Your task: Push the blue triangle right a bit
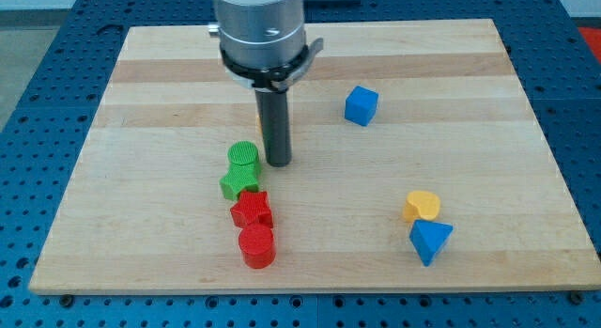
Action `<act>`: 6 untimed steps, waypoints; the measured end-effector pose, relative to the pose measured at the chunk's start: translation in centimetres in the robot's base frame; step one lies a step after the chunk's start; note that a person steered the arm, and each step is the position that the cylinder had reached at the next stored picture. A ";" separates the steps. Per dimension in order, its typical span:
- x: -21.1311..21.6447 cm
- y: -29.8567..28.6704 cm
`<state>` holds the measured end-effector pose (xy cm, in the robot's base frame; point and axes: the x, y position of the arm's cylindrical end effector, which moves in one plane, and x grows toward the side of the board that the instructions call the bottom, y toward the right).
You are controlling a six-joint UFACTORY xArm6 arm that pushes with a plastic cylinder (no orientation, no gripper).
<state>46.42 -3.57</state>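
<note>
The blue triangle (430, 240) lies near the view's bottom right, touching a yellow heart-shaped block (422, 206) just above it. My tip (277, 162) is at the board's middle left, far to the left of and above the blue triangle. It stands just right of the green cylinder (243, 156).
A green star (238, 181), a red star (252, 210) and a red cylinder (256, 245) run in a column below the green cylinder. A blue cube (361, 105) sits at the upper right. A sliver of an orange block (285, 131) shows behind the rod. The board's bottom edge (310, 291) is close under the triangle.
</note>
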 end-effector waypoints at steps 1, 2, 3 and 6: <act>1.5 2.7; 4.3 4.6; 5.9 6.0; 12.0 14.3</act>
